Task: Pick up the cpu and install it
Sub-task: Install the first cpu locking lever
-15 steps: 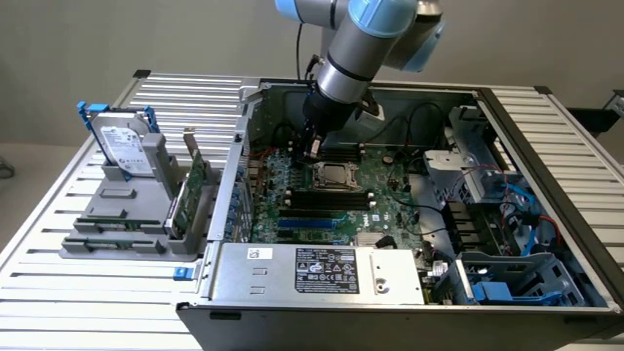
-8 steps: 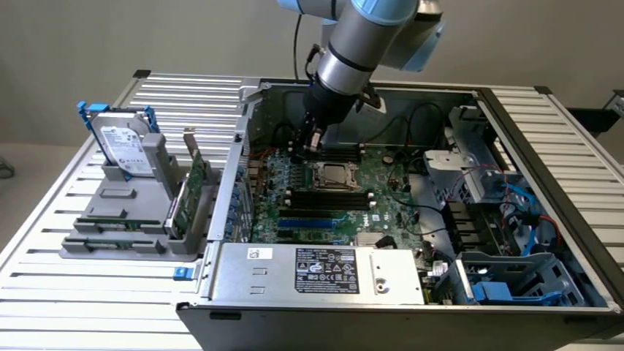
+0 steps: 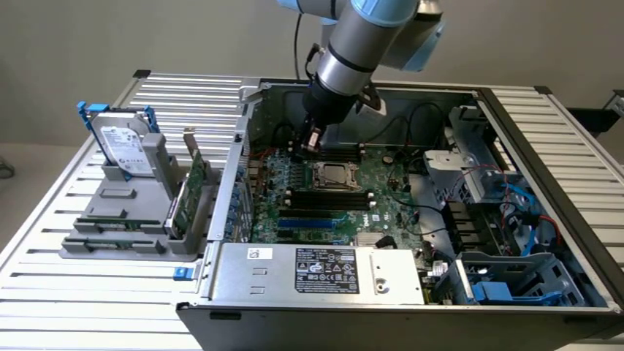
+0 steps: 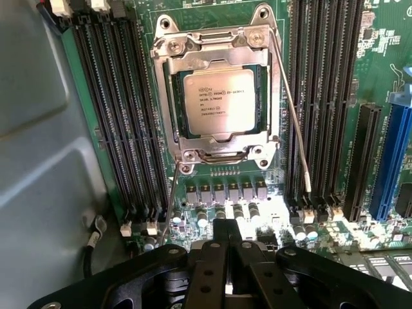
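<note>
Cpu (image 4: 222, 103) lies seated in its socket (image 4: 162, 96) just ahead of the hand (image 4: 226, 228), clenched on nothing; likely light, stiff and fragile, best held by opposite edges.

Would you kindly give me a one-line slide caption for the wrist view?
The cpu sits in its metal-framed socket between banks of memory slots, with the claw hovering nearby.
</note>
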Tool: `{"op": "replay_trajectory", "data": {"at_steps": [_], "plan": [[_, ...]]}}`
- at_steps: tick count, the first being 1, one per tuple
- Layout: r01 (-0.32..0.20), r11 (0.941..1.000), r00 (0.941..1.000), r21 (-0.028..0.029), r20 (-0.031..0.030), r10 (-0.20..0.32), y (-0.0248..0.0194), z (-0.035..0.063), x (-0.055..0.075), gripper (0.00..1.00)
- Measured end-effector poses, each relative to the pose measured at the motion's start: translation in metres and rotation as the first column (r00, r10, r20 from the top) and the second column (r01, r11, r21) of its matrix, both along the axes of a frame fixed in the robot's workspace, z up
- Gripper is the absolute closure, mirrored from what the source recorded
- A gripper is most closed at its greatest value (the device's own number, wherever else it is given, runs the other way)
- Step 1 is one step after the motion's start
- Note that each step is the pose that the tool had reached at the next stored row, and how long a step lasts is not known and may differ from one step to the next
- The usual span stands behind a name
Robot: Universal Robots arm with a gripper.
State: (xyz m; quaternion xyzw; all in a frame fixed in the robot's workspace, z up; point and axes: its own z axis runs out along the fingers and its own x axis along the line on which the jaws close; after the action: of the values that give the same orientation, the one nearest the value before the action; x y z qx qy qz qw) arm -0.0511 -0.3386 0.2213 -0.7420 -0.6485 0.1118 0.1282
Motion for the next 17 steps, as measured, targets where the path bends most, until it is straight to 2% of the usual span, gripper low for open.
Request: {"op": "replay_trajectory", "data": {"at_steps": [7,15,17], "plan": [[0.085,0.9963,0.9964,-0.0080,0.0044,-0.085,0.0000,-0.0001,0.0001,0.89],[0.178,0.9838,0.9839,-0.0191,0.0120,-0.178,0.0000,-0.0003,0.0000,0.89],[0.190,0.9817,0.9818,-0.0202,0.0127,-0.189,-0.0001,-0.0003,0.0000,0.89]]}}
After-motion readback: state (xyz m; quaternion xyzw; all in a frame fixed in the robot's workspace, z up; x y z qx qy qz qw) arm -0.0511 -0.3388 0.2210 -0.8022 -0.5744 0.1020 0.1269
